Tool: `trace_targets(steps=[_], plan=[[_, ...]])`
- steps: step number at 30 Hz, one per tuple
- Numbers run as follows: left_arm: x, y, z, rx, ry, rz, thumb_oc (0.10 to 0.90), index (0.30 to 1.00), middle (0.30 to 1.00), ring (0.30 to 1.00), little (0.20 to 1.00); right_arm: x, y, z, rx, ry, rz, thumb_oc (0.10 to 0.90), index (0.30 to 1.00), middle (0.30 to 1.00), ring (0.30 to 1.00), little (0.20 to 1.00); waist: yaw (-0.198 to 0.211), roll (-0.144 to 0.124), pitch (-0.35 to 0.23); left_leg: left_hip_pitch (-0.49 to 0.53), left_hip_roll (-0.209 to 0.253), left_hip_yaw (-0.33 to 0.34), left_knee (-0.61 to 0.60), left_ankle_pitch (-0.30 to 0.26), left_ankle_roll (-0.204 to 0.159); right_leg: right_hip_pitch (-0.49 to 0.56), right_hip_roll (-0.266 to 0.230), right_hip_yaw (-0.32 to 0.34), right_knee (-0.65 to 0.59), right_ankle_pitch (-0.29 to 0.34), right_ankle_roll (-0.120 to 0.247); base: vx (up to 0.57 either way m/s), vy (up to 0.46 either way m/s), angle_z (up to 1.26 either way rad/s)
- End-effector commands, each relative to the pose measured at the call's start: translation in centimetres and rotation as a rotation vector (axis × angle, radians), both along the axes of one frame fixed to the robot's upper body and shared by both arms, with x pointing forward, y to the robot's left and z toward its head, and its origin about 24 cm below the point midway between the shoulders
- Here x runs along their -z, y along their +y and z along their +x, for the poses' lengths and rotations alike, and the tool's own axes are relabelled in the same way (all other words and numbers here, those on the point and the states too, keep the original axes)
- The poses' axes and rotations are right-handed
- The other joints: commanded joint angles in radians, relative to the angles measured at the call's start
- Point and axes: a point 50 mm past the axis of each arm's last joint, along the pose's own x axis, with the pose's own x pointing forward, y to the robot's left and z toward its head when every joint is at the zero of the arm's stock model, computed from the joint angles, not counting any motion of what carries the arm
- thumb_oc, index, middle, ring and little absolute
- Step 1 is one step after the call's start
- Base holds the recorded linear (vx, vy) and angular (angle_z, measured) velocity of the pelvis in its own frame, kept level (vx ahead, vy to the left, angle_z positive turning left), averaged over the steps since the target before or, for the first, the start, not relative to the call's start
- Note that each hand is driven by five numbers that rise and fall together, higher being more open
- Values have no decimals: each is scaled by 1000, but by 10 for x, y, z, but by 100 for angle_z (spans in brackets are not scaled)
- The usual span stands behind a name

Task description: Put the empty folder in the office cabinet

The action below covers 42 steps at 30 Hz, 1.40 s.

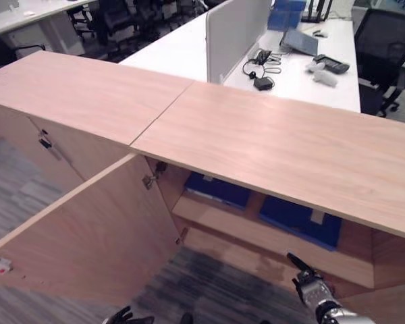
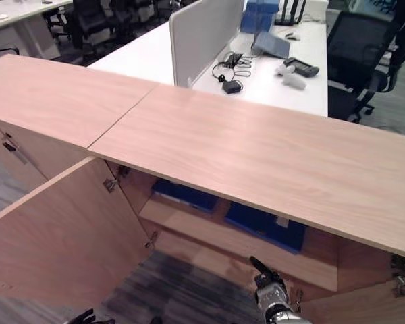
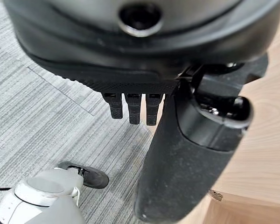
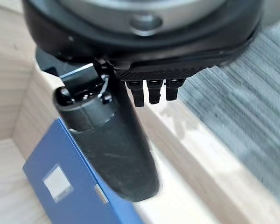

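Observation:
The wooden office cabinet [image 1: 277, 145] stands with its left door [image 1: 88, 229] swung open toward me. Two blue folders lie on its inner shelf, one on the left [image 1: 219, 189] and one on the right [image 1: 300, 219] with a white label. My right hand [image 1: 309, 283] hovers low in front of the shelf edge, fingers straight and holding nothing. In the right wrist view its thumb [image 4: 112, 154] points toward a blue folder [image 4: 60, 191] lying on the shelf. My left hand [image 1: 125, 316] hangs low over the carpet beside the open door, open and empty; its thumb [image 3: 186, 158] shows in the left wrist view.
Part of the cabinet's right door [image 1: 391, 304] stands open at the lower right. Behind the cabinet is a white desk [image 1: 189, 47] with a divider panel [image 1: 233, 30], cables and a handset. Black office chairs [image 1: 385, 47] stand at the back. Grey carpet [image 1: 209, 290] covers the floor.

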Motion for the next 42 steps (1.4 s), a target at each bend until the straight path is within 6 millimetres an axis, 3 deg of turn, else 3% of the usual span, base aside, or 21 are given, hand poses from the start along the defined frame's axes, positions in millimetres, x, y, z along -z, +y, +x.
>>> trace_targets(steps=[1,5,6,7,8,11,14,18,22,29,32,40,42], plan=[[-7,10,10,84,-32,47,800,900,900,900,900,-54,-25,61,-105,-332,-179,800,900,900,900,900,15,25,31,23,-24,3,-8,-55,10,54,-6,12,127,-164,58,43,47,-17],[-7,11,6,89,-40,41,800,900,900,900,900,-55,-33,50,-190,-346,-253,800,900,900,900,900,8,23,21,39,-25,7,-8,-61,13,66,-9,18,121,-161,61,21,30,-11],[-8,10,5,100,-50,42,800,900,900,900,900,-62,-36,49,-264,-367,-331,540,509,509,509,509,6,25,24,40,-25,7,-8,-60,15,64,-9,19,123,-161,62,-3,28,-7],[-8,11,6,104,-57,44,800,900,900,900,900,-67,-38,51,-300,-376,-382,400,300,300,300,300,5,25,25,41,-25,8,-8,-60,16,63,-9,22,124,-159,62,-14,30,-2],[-9,10,5,119,-74,45,800,900,900,900,900,-78,-43,49,-428,-372,-531,400,300,300,300,300,5,25,28,44,-26,8,-8,-61,18,64,-12,22,123,-157,64,0,0,0],[-10,10,6,142,-83,52,800,900,900,900,900,-93,-49,55,-611,-321,-766,400,300,300,300,300,10,25,30,45,-26,7,-8,-63,19,66,-15,22,117,-154,67,0,2,-3],[-12,9,10,166,-108,58,800,900,900,900,900,-120,-57,68,-751,-315,-1011,400,300,300,300,300,16,28,37,36,-28,2,-8,-61,21,59,-19,25,111,-147,71,-8,3,2],[-14,7,15,183,-140,47,800,900,900,900,900,-140,-66,81,-837,-277,-1205,400,300,300,300,300,27,30,53,20,-32,-5,-8,-57,25,45,-21,27,111,-143,72,-13,1,0],[-17,5,23,219,-178,46,800,900,900,900,900,-151,-70,96,-870,-249,-1277,400,300,300,300,300,40,34,79,3,-35,-14,-8,-51,27,30,-21,29,117,-143,72,-46,-4,1],[-35,4,60,263,-349,45,800,900,900,900,900,-168,-66,126,-920,-227,-1350,400,300,300,300,300,73,50,149,-54,-35,-40,2,-28,29,-25,-19,25,146,-144,67,-84,-17,11],[-44,0,79,305,-423,33,800,900,900,900,900,-176,-66,140,-943,-199,-1381,400,300,300,300,300,91,69,193,-99,-35,-59,11,-10,29,-63,-20,20,165,-143,65,-92,-18,8],[-52,-13,99,369,-490,14,800,900,900,900,900,-198,-66,162,-921,-189,-1416,400,300,300,300,300,110,106,253,-189,-39,-76,36,14,25,-152,-29,16,214,-142,60,-83,-8,8],[-56,-20,109,391,-526,-1,800,900,900,900,900,-206,-71,169,-892,-161,-1425,400,300,300,300,300,122,128,284,-227,-40,-85,49,22,22,-190,-36,15,233,-141,59,-97,-14,9]])
